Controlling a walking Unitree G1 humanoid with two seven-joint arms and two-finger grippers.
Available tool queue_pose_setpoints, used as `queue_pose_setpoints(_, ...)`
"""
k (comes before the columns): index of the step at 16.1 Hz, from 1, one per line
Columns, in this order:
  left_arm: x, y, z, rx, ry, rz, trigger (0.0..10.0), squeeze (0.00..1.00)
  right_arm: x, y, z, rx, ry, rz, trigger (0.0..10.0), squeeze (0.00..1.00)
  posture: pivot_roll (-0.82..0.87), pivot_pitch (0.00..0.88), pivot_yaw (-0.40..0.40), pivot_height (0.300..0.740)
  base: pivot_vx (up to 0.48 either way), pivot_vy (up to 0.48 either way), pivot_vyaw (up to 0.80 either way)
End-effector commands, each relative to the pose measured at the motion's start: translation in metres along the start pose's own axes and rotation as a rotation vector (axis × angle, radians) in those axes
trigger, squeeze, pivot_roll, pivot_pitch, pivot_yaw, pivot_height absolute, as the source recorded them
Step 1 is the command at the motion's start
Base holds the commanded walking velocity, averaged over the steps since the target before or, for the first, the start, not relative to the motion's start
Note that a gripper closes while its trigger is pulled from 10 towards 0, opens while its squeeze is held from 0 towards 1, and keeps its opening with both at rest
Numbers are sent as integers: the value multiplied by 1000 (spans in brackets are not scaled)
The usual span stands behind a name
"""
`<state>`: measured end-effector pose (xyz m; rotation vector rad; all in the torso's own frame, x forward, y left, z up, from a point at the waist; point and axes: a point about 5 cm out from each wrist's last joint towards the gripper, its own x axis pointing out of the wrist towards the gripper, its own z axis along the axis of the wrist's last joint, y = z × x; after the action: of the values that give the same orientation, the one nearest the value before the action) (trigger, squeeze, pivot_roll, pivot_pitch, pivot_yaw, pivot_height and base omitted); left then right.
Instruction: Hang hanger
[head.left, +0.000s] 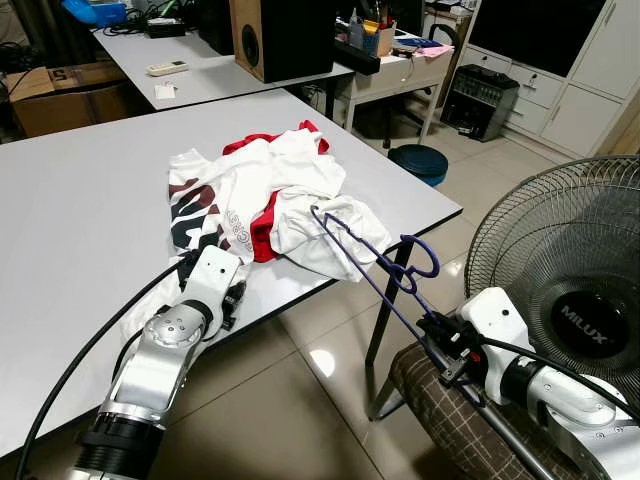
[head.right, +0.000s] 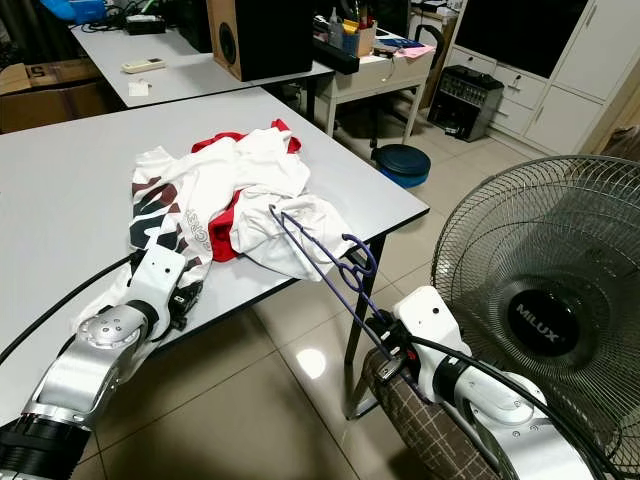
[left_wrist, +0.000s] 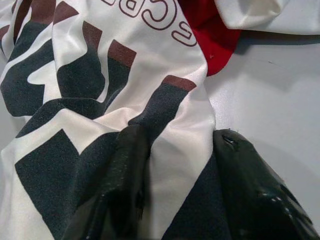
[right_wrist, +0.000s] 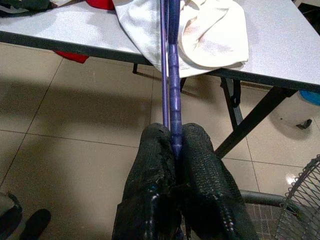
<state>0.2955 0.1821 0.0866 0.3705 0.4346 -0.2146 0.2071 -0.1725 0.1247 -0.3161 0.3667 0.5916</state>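
shirt (head.left: 262, 200) on table (head.left: 80, 200), fan (head.left: 575, 290) right

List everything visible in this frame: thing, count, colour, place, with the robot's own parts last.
shirt: 1, white with red and black print, crumpled on the near table
hanger: 1, purple, one end in the shirt, other end past the table edge
table: 2, grey, one near, one behind
speaker: 1, black and wood, far table
fan: 1, black, floor at right
chair: 1, brown check seat, beside the near table
left gripper: 1, black, open over the shirt
right gripper: 1, black, clamped on the hanger
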Motion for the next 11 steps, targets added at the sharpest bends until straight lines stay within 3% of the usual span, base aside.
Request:
queue_pose_setpoints(1, 2, 1, 3, 9, -7, -2, 0, 0, 0, -1, 6, -30, -13, 9, 10000, 0, -109, 0, -52, 740, 0, 0, 0)
queue_pose_setpoints(7, 0, 1, 3, -3, -12, -18, 0, 0, 0, 0, 6, -41, -14, 22, 10000, 0, -104, 0, -58, 740, 0, 0, 0)
queue_pose_setpoints(10, -2, 7, 13, -10, -81, -31, 0, 0, 1, -8, 8, -46, -42, -31, 10000, 0, -102, 0, -61, 740, 0, 0, 0)
queue_pose_setpoints(11, -7, 15, 25, 3, -135, -71, 0, 0, 2, -15, 13, -24, -75, -82, 10000, 0, -100, 0, -58, 740, 0, 0, 0)
